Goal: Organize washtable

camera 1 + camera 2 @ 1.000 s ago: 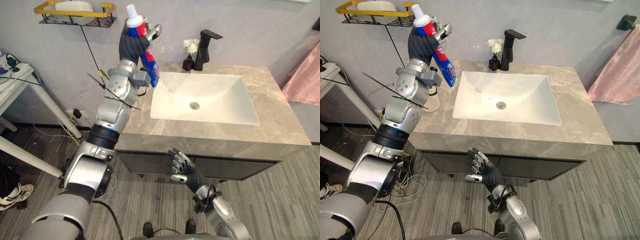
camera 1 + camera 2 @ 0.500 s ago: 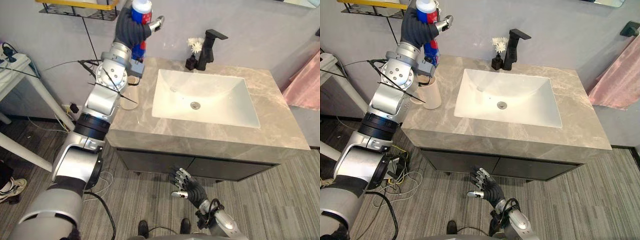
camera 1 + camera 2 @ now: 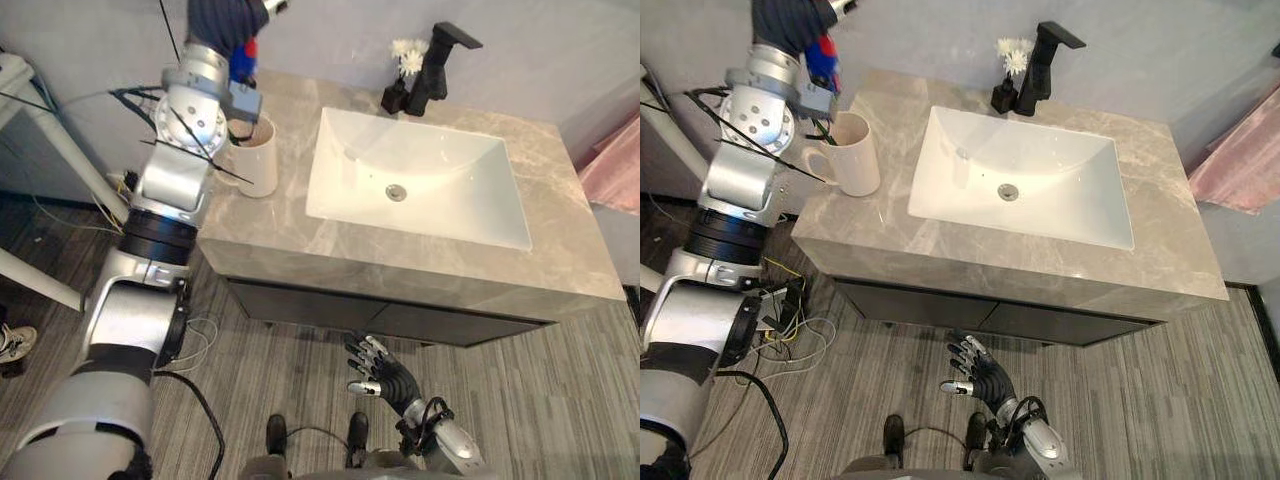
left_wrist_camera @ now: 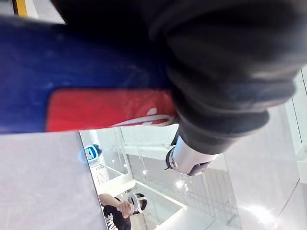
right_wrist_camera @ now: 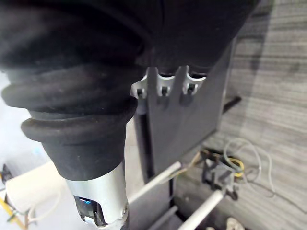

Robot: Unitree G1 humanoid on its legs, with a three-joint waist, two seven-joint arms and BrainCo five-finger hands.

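A blue and red toothpaste tube is held upright in my left hand, whose fingers are curled round it, at the back left of the washtable. It hangs just above a white mug standing on the grey marble countertop left of the white sink. The tube's lower end is hidden behind my wrist. The left wrist view shows the tube from very close. My right hand hangs low in front of the cabinet, fingers spread, holding nothing.
A black faucet and a small dark vase of white flowers stand behind the sink. A pink towel hangs at the right. White table legs and cables lie at the left.
The camera has tipped downward. My left hand has carried the tube from the sink's left edge leftward to above the mug. The right hand stays low.
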